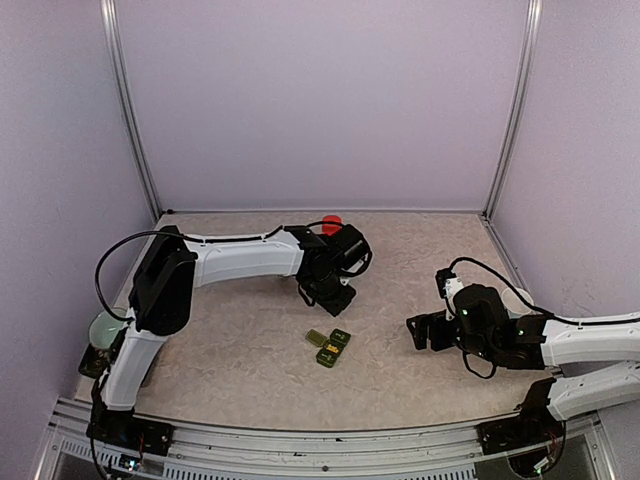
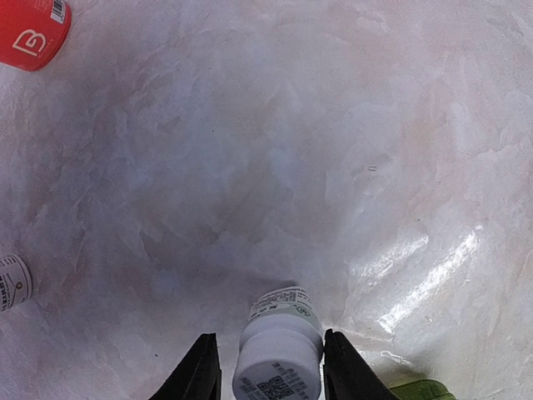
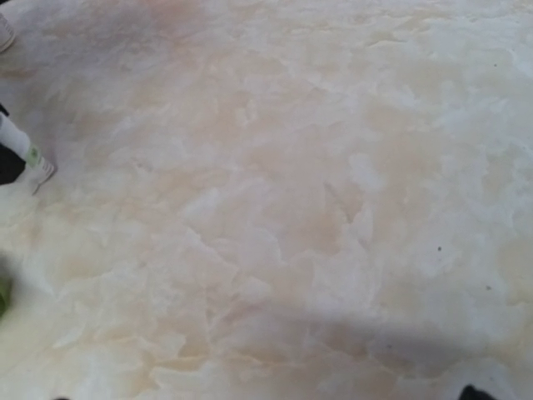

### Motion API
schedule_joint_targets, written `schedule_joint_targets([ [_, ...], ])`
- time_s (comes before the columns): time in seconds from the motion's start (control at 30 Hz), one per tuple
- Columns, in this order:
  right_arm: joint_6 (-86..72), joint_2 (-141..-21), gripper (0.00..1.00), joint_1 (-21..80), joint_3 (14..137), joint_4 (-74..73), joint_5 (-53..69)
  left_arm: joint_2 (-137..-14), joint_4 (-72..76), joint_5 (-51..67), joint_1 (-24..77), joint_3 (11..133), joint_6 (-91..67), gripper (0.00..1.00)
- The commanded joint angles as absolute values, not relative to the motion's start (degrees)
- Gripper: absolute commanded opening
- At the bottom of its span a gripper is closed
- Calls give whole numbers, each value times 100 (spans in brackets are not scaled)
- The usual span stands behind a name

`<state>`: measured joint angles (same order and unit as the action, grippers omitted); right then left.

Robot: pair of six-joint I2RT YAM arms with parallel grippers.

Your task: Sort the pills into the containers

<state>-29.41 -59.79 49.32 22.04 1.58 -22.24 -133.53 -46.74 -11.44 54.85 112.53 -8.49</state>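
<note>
The containers (image 1: 328, 347) are a small dark green strip with one lid open, lying mid-table; one green corner (image 2: 420, 390) shows in the left wrist view. A white pill bottle (image 2: 279, 354) with a white cap stands on the table between the fingers of my left gripper (image 1: 335, 290). There is a gap at the left finger (image 2: 200, 371), while the right finger sits against the cap. My right gripper (image 1: 420, 330) hovers wide open to the right of the strip with nothing in it. Yellow pills show in the strip's open middle compartment.
A red-capped bottle (image 1: 331, 222) stands behind the left gripper, and is also in the left wrist view (image 2: 29, 33). Another white bottle (image 2: 12, 283) stands at the left edge there. A pale blue mug (image 1: 105, 328) sits by the left arm's base.
</note>
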Motion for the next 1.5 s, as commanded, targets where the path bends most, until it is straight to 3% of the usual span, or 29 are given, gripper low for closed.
schedule_joint_targets([
  [0.0,-2890,-5968,100,4874,2382,192,-2224,-13289,-4582,-795,5385,11248,-804,42],
  [0.3,-2876,-5977,100,4877,2376,202,-2224,-13330,-4579,-673,5326,11233,-801,34],
  [0.8,-2904,-5907,100,4876,2313,223,-2228,-13390,-4568,-715,5300,11232,-817,39],
  [1.2,-2927,-5880,100,4878,2272,236,-2201,-13294,-4550,-703,5300,11224,-819,24],
  [1.47,-2917,-5889,100,4878,2267,291,-2126,-13238,-4574,-708,5300,11232,-817,23],
])
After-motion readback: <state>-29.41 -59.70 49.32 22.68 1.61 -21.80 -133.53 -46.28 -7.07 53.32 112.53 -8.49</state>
